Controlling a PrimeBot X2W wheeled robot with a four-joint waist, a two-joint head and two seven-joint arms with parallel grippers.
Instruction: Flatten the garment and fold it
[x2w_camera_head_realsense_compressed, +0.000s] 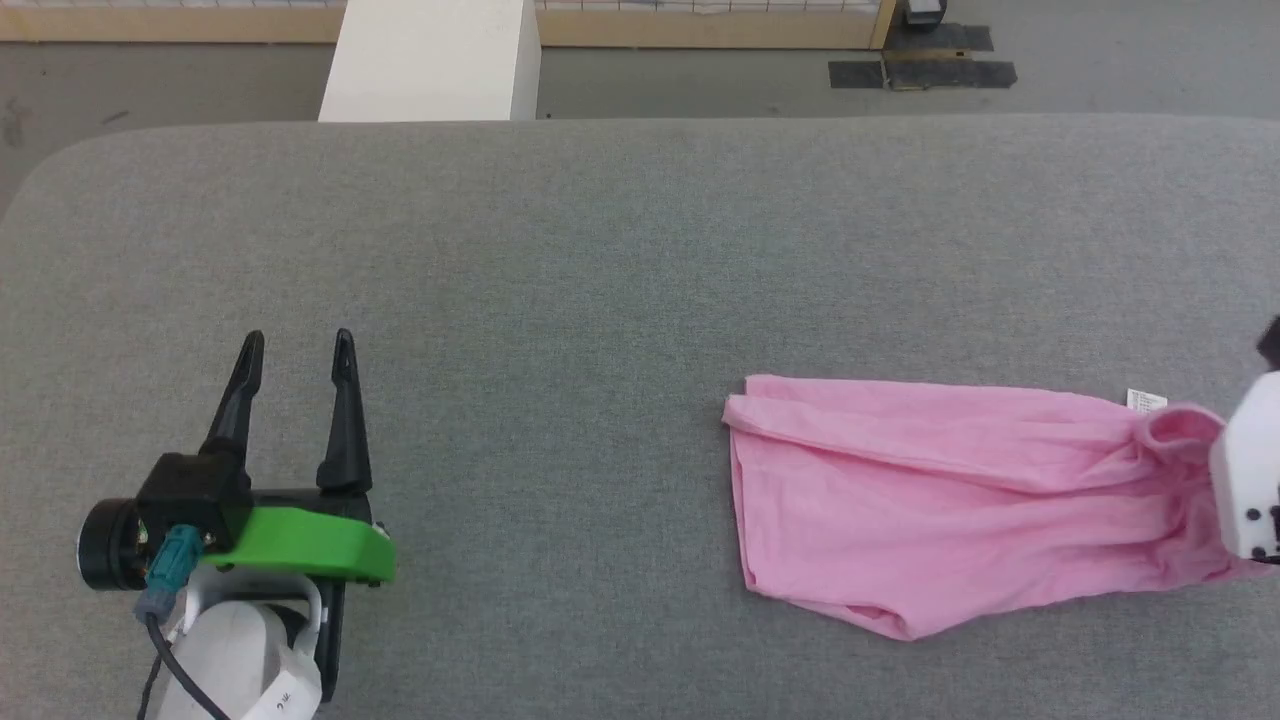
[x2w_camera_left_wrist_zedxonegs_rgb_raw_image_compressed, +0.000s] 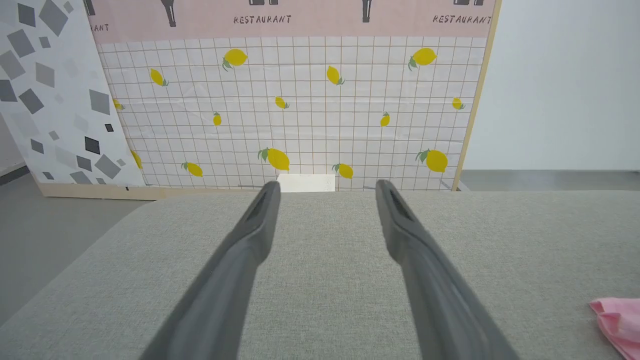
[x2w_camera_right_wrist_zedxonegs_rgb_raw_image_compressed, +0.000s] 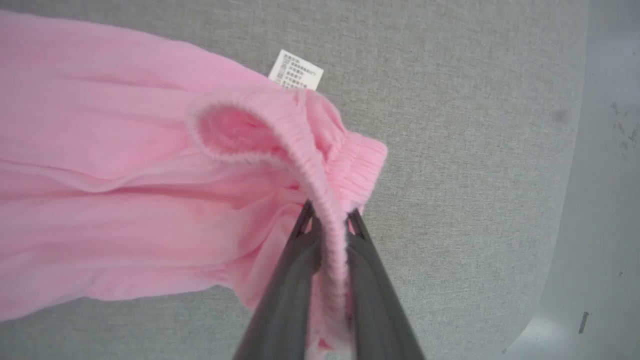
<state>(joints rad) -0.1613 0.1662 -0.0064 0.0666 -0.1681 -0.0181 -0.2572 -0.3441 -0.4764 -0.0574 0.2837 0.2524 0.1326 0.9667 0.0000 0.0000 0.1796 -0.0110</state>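
Two grippers are on my screens. My left gripper (x2w_camera_head_realsense_compressed: 299, 342) sits low at the left of the grey padded table (x2w_camera_head_realsense_compressed: 600, 230), its two dark fingers spread wide with nothing between them. Through its wrist camera I see bare grey cloth between the fingers and a corner of pink at the far right edge. It is well apart from the garment (x2w_camera_head_realsense_compressed: 950, 480).

The garment, a pair of pink shorts, lies on the right half of the table, stretched sideways. Its hem end points toward the middle and its gathered waistband (x2w_camera_right_wrist_zedxonegs_rgb_raw_image_compressed: 360, 160) is at the right end, near the table's edge. The cloth is creased, with a fold running along its far side. A small white label (x2w_camera_right_wrist_zedxonegs_rgb_raw_image_compressed: 296, 71) sticks out onto the table just beside the waistband.

My right gripper (x2w_camera_right_wrist_zedxonegs_rgb_raw_image_compressed: 331, 214) has its jaws pressed together on the waistband, pinching a ridge of the elastic between the fingertips. The band loops open just beyond the tips. In the head view that arm's white wrist housing (x2w_camera_head_realsense_compressed: 1250, 480) covers the garment's right end.
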